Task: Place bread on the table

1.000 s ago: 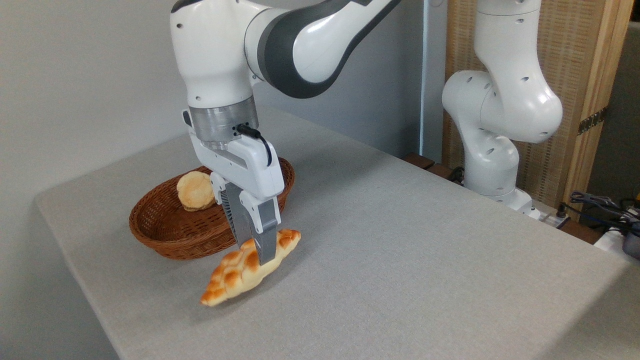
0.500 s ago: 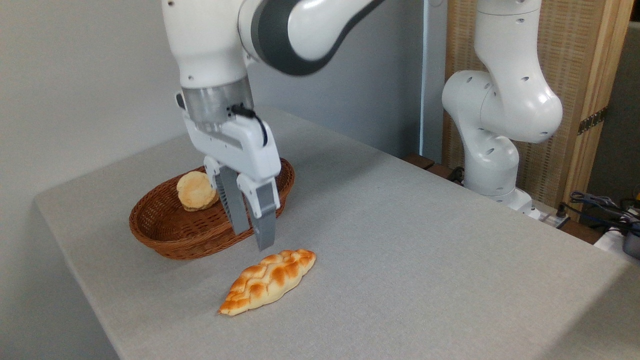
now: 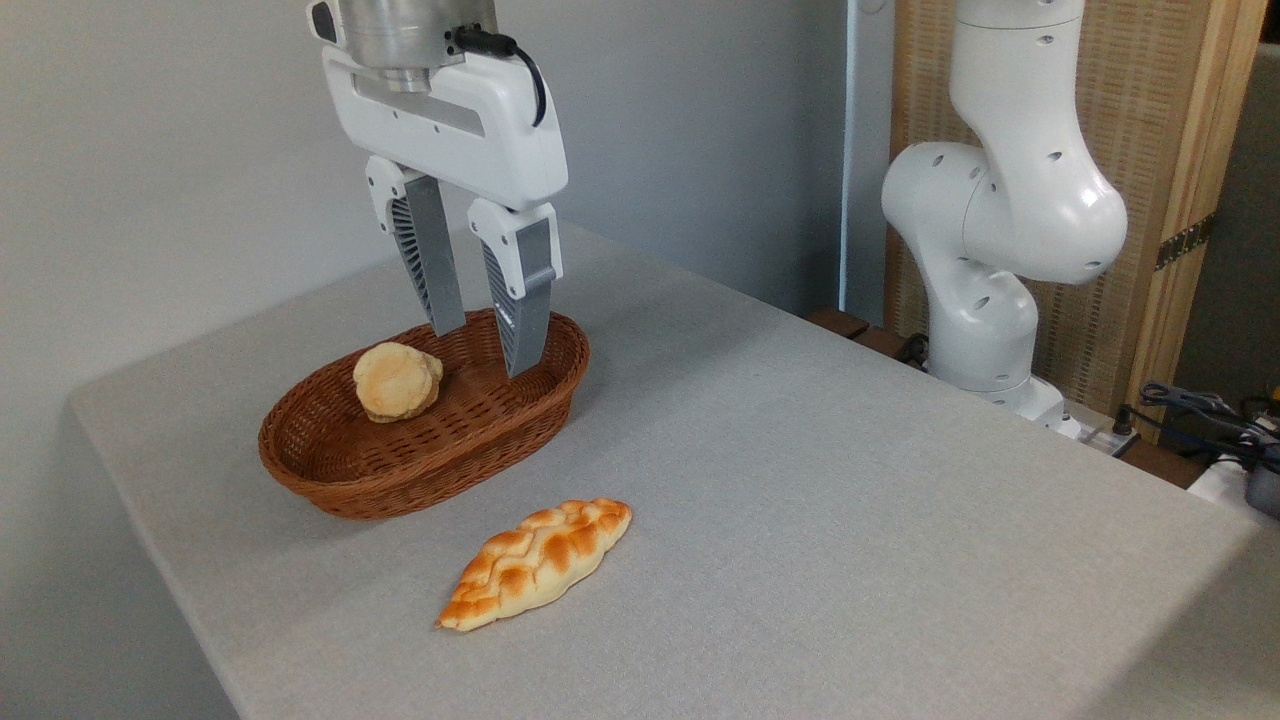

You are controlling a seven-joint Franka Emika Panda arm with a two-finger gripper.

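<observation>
Your gripper (image 3: 484, 350) hangs high with its jaws parted and nothing between them, fingertips pointing down over the back of the wicker basket (image 3: 400, 480). Inside that basket you have a small round bun (image 3: 396, 381), just left of the fingertips. In front of the basket, clear of its rim, the braided bread (image 3: 537, 562) lies flat on the grey table (image 3: 850, 500), free of any grip.

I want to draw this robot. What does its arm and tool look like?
The arm is glossy white with rounded joints and small dark holes. The tool has a white boxy body under a silver ring, two grey ribbed fingers, and a black cable plugged in on top.
</observation>
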